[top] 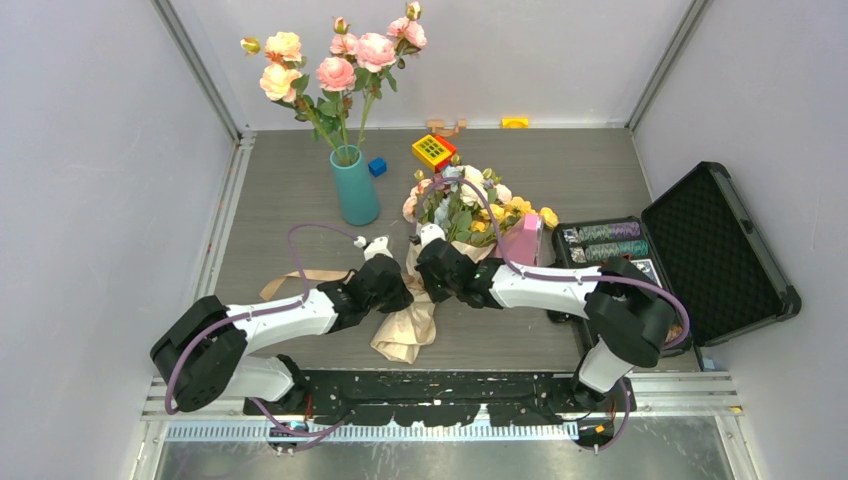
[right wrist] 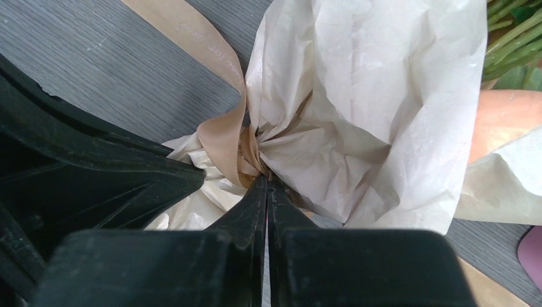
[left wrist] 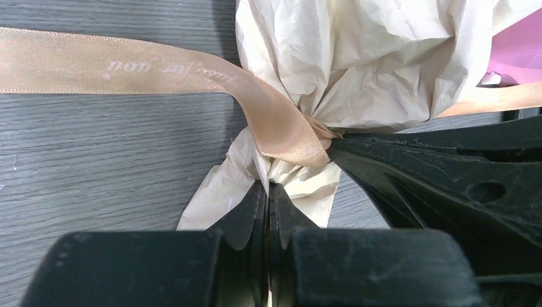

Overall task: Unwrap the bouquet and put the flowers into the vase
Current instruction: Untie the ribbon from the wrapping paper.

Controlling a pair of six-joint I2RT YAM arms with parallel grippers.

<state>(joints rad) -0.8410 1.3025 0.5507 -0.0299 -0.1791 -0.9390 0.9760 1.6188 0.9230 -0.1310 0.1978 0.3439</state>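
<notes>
A: Left gripper [left wrist: 268,192]?
B: Closed tight, tips in the paper [left wrist: 358,57] just near of the knot [left wrist: 307,137]. Looks like a thin fold is pinched.
A: Right gripper [right wrist: 266,185]?
B: Fingers pressed together too, tips right at the knot from the other side. Can't tell if they have the ribbon [left wrist: 128,67] or only touch it.
A: Where's the bouquet [top: 470,215]?
B: Lying on the table [top: 600,170], mid-scene, wrapped and tied. Both grippers meet at its neck, left arm on the left, right arm on the right.
A: Long axis?
B: Paper tail points near, flowers [top: 480,205] point far and a bit right. The neck sits between.
A: Ribbon's free end?
B: Trails flat to the left of the knot, on the left arm's side.
A: So the next move?
B: Probably untying. The knot is at both sets of tips, so neither arm needs to reach. Pull along the ribbon, leftward, with the other arm holding the paper.
A: Vase [top: 354,188]?
B: Far-left of the grippers, upright, roses [top: 340,60] in it, well apart from the bouquet. Left arm is nearer.
</notes>
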